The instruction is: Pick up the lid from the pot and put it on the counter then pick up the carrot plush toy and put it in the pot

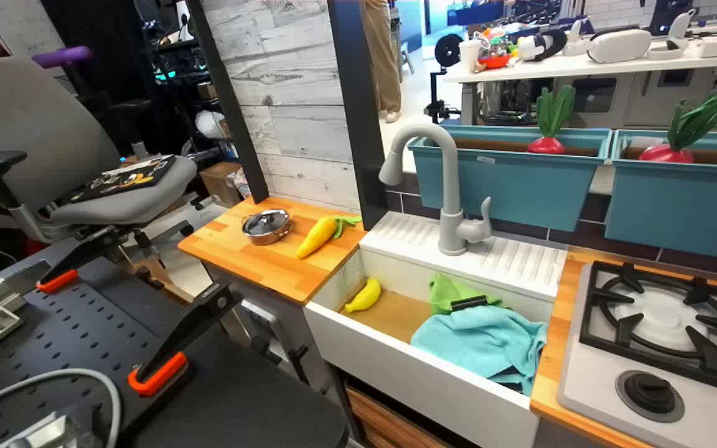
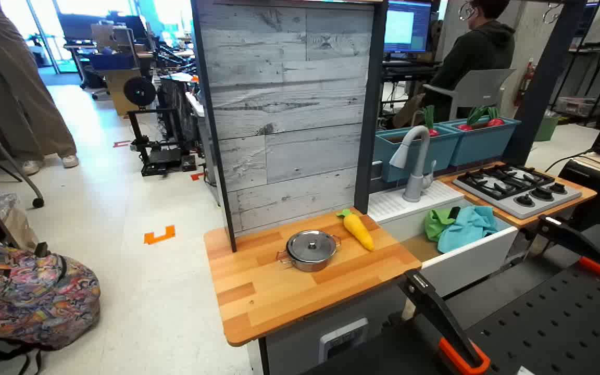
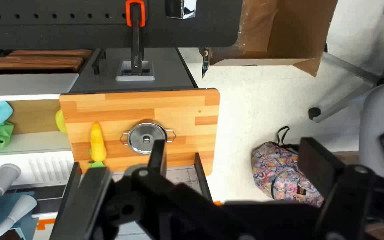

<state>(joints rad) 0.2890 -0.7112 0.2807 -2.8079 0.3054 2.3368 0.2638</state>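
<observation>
The lid (image 1: 267, 219) is a grey metal disc with a knob and lies on the pot (image 1: 269, 237). The shiny steel pot has wire handles and stands on the wooden counter (image 1: 253, 261); lid (image 2: 311, 245) and pot (image 2: 308, 265) also show in an exterior view. The yellow-orange carrot plush toy (image 2: 357, 230) with green leaves lies on the counter beside the pot, on the sink side. My gripper (image 3: 234, 144) shows only in the wrist view, open and empty, well above the counter. One finger overlaps the edge of the lid (image 3: 143, 140) in that view; the carrot (image 3: 97, 143) is left of it.
A white sink (image 1: 421, 379) with a yellow banana (image 1: 365, 295), green and blue cloths (image 1: 483, 342) and a grey faucet (image 1: 450, 180) adjoins the counter. A wood-look panel (image 2: 289, 114) rises along the counter's back. A stove (image 1: 663, 323) stands beyond the sink. Clamps (image 2: 451, 323) hold a black table.
</observation>
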